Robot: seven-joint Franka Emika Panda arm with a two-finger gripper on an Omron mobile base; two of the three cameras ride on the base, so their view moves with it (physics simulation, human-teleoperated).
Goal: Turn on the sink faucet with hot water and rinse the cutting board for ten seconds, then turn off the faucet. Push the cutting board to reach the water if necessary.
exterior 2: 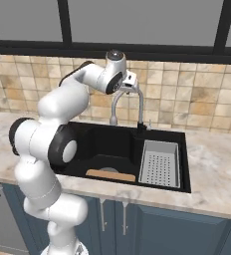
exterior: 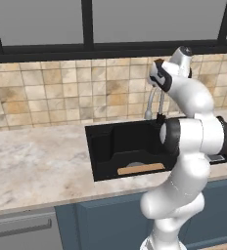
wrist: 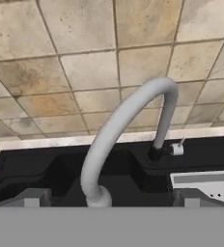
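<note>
The gripper [wrist: 109, 202] is held wide open and empty above the sink faucet [wrist: 133, 120], for reaching its handle. The cutting board [exterior 2: 110, 175] lies at the sink's [exterior 2: 184, 164] six o'clock edge, away from the spout.

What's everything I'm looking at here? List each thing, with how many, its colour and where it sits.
sink faucet: one, silver-grey, arched over the back rim of the sink.
sink: one, black, set into the counter.
cutting board: one, light brown, flat on the sink floor at the front.
drain tray: one, grey, perforated, right part of the sink.
counter: one, beige marble, around the sink.
tool: one, open, by the faucet's arch.
</note>
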